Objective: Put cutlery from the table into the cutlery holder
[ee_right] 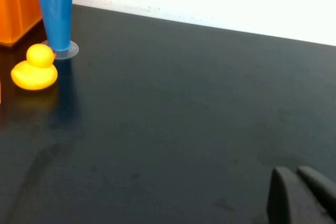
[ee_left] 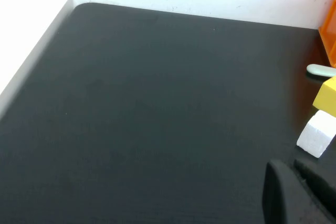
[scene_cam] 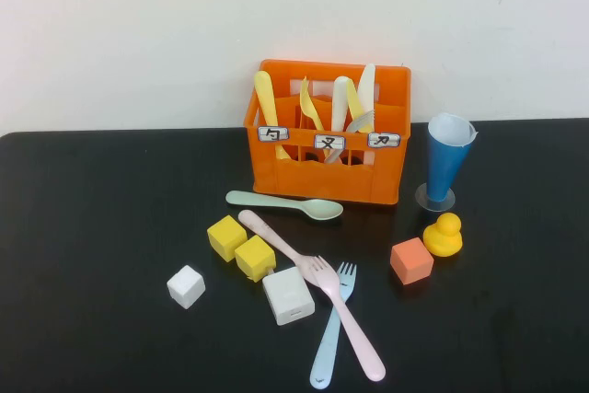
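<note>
The orange cutlery holder (scene_cam: 322,183) stands at the back middle of the table with several pale pieces upright in it. A light-blue fork (scene_cam: 329,338) and a pale-pink fork (scene_cam: 350,324) lie crossed at the front middle. Another pale-pink slim piece (scene_cam: 271,238) runs from the pink fork's head toward the back left. A mint-green spoon (scene_cam: 285,204) lies in front of the crate. Neither arm shows in the high view. My left gripper (ee_left: 289,167) is shut and empty over bare table on the left side. My right gripper (ee_right: 294,173) is shut and empty over bare table on the right side.
Two yellow cubes (scene_cam: 241,248), a small white cube (scene_cam: 186,286) and a larger white cube (scene_cam: 288,295) sit left of the forks. An orange cube (scene_cam: 410,260), a yellow duck (scene_cam: 443,235) and a blue cone-shaped cup (scene_cam: 448,163) stand to the right.
</note>
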Robot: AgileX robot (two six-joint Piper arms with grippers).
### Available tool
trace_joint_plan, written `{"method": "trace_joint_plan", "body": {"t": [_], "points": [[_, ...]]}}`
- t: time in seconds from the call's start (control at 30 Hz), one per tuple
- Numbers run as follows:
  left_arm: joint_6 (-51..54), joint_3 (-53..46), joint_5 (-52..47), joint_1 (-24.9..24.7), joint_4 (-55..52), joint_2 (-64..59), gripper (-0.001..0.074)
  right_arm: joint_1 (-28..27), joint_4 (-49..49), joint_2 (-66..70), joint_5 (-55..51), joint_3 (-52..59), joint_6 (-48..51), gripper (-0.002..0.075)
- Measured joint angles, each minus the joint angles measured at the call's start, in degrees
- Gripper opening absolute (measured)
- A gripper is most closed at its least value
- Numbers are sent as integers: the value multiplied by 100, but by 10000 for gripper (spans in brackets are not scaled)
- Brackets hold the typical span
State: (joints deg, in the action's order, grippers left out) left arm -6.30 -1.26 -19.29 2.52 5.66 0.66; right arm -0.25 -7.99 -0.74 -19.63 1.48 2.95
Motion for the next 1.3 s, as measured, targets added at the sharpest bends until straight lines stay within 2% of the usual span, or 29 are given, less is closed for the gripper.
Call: {"method": "trace_joint_plan", "body": {"t": [0.47,0.63,0.73,0.93,1.03,1.3], "points": [[0,0,0,0,0,0,-1,0,0,0,0,0,0,-3],[0,0,25,0,319,0,-1,0,0,0,0,0,0,-3],[-62,-21,149,0,1043,0,-1,0,0,0,0,0,0,-3],[-515,-33,851,0,3734,0,-1,0,0,0,0,0,0,-3],[-584,-33,1063,0,4190,0,-1,0,0,0,0,0,0,-3],[-460,-33,1074,0,4548,0,-1,0,0,0,0,0,0,-3]]}}
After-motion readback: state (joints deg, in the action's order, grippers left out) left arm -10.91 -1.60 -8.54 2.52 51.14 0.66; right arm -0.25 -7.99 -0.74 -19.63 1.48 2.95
